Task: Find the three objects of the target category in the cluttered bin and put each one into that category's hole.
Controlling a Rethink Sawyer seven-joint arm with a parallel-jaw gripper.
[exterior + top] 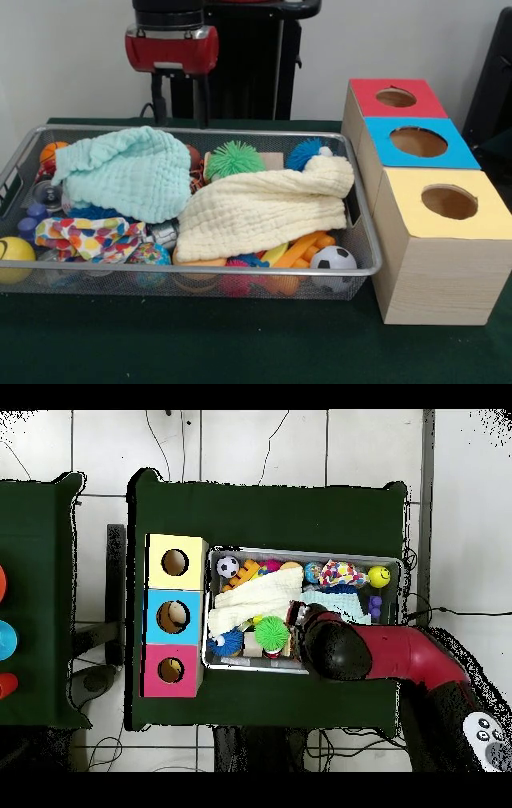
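The gripper (182, 100) is hovering above the wire bin (364, 240), 2 dark fingers hanging apart, holding nothing. Target category is unclear; balls are looking likely. The soccer ball (333, 259) is sitting in the front corner nearest the boxes, probably light, smooth, prone to rolling: pinch across its middle. The green spiky ball (234, 158) is looking soft, squashy.
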